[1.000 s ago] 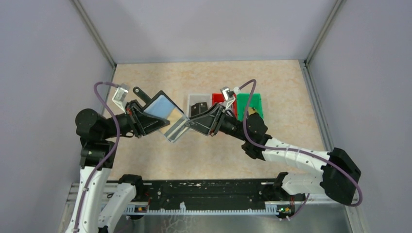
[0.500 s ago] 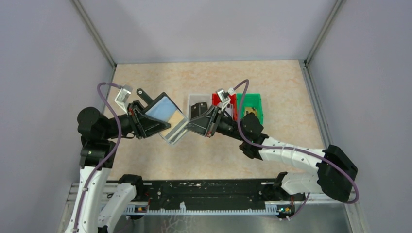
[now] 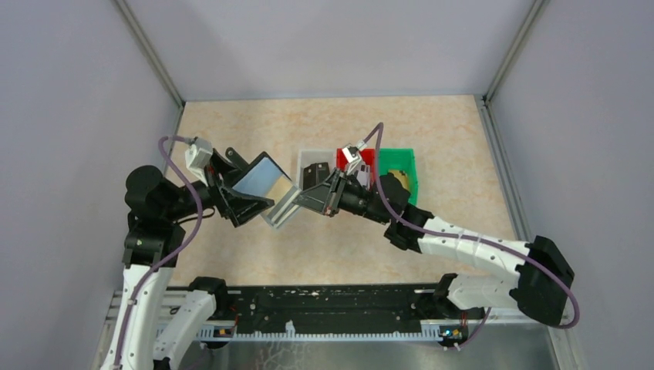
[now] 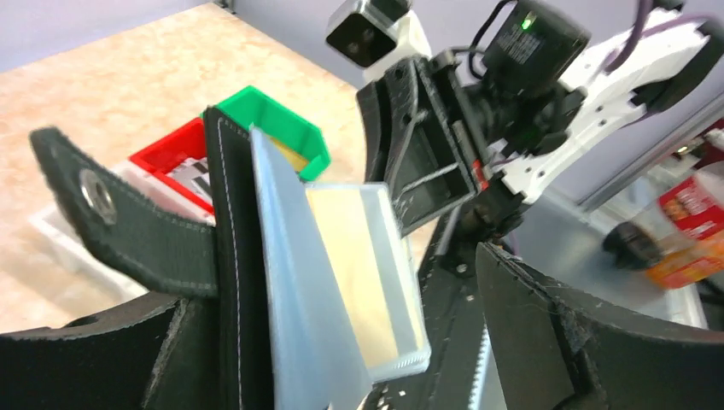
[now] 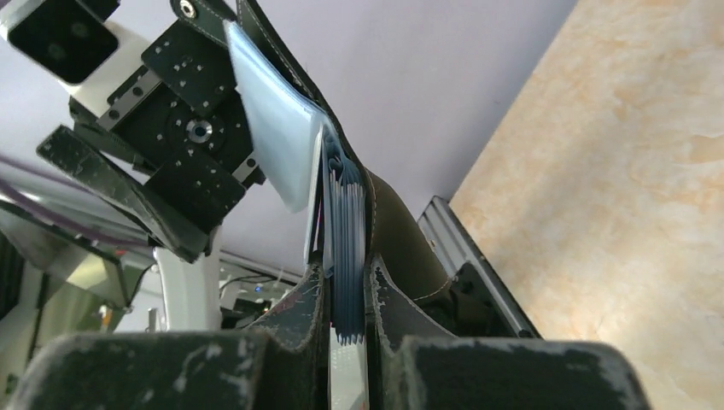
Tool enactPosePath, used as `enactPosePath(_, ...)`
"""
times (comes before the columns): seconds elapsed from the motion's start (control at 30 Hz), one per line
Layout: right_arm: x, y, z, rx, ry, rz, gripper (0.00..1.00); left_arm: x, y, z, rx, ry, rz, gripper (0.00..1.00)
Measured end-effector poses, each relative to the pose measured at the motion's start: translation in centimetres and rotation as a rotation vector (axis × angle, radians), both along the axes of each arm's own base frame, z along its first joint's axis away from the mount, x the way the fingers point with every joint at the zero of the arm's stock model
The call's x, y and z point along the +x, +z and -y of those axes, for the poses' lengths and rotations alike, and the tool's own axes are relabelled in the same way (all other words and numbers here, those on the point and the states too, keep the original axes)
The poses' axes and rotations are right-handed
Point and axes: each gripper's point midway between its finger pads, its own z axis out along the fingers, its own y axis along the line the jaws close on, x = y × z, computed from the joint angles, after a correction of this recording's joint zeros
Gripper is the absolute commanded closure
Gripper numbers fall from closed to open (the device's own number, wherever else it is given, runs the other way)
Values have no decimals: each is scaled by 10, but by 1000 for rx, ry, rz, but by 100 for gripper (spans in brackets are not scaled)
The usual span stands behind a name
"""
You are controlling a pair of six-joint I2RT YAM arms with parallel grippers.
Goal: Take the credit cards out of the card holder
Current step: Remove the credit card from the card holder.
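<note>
Jaws of R gripper [image 5: 346,299] pinched on the credit cards [image 5: 345,224]. L gripper [image 3: 235,202] jaws are wide open around the card holder [image 4: 229,256], held open and tilted above table [image 3: 463,139]. Card count unclear: stack edge-on, part inside holder. R arm covers parts of white bin [image 3: 303,158], red bin [image 3: 367,157], green bin [image 3: 406,160].

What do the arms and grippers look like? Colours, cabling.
Left arm and right arm: white links, black round joint housings. Left gripper and right gripper: black angular plates, visible screws. A purple cable loops to each white wrist camera. No sleeves.
</note>
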Motion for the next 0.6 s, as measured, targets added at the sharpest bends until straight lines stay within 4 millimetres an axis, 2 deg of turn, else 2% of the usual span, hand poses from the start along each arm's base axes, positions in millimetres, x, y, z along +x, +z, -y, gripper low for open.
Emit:
enactPosePath(0.13, 5, 3, 6, -73, -55, -4, 100, -4, -14, -4, 61, 2, 122, 1)
enactPosePath(0.27, 6, 5, 4, -169, -95, 12, 100, -11, -29, -8, 124, 3, 271, 1)
enactPosePath(0.4, 8, 12, -6, -321, -153, 73, 100, -9, -35, -16, 195, 55, 467, 1)
enactPosePath(0.6, 4, 21, -27, -519, -221, 212, 100, -4, -52, -22, 264, 94, 634, 1)
